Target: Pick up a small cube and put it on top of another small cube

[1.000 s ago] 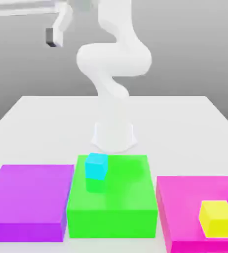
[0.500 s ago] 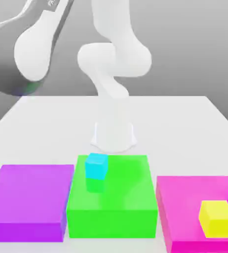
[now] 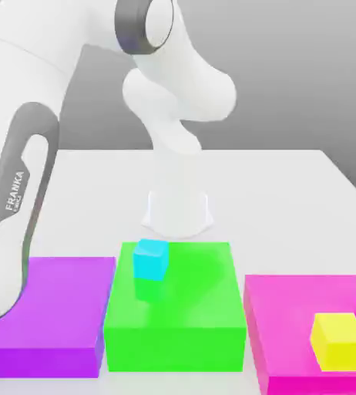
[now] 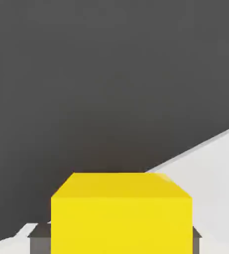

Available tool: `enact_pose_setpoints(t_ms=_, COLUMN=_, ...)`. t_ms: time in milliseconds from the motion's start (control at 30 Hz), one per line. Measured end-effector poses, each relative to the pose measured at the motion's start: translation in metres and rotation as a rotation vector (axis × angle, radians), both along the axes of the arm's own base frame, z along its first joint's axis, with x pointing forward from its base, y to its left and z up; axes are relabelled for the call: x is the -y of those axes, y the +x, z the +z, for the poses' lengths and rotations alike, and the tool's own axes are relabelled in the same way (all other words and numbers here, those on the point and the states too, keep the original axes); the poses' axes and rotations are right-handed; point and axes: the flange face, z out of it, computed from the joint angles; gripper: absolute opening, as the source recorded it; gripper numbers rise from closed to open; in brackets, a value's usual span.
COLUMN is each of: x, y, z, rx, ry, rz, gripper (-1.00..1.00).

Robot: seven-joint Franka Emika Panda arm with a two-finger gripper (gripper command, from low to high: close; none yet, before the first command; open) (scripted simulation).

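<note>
The white Franka arm [image 3: 27, 162] sweeps down along the exterior view's left, its grey-striped forearm passing in front of the far left corner of the flat purple block [image 3: 54, 312]; the hand itself runs out of that picture at the edge. The arm's white base [image 3: 178, 212] stands at the middle of the pale grey surface [image 3: 289, 193], behind the blocks.

In the hand view, a small golden-yellow cube [image 4: 121, 213] sits close in front of the camera, with a dark grey finger [image 4: 37, 243] showing at each of its two lower sides — one on either flank, right up against it. They look to be pinching the cube, though whether the pads press on it or merely bracket it I cannot tell for sure. Behind the cube lies dark ground and a wedge of the pale surface.

The small cyan cube [image 3: 150, 259] rests on the big green block [image 3: 177, 305], near that block's far corner toward the exterior view's left, upright and apart from everything else. The green block sits between the purple block and a flat magenta block [image 3: 289, 324] on the exterior view's right. On the magenta block stands a small lemon-yellow cube [image 3: 339, 341] — well apart from the cyan one.
</note>
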Motion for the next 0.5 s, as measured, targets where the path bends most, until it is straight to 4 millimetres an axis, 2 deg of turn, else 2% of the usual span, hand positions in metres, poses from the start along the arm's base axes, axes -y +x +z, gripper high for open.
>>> enact_pose_setpoints(t_ms=33, x=0.000, y=0.000, z=-0.005, rx=-0.001, ry=0.000, rz=0.000, gripper=-1.00)
enact_pose_setpoints(t_ms=67, x=0.000, y=0.000, z=0.001, rx=-0.001, ry=-0.001, rz=0.000, gripper=-1.00)
enact_pose_setpoints(t_ms=200, x=-0.004, y=-0.001, z=0.057, rx=0.000, ry=0.003, rz=-0.003, gripper=-1.00)
enact_pose_setpoints(t_ms=500, x=-0.093, y=-0.028, z=0.136, rx=0.021, ry=0.065, rz=-0.025, gripper=-1.00)
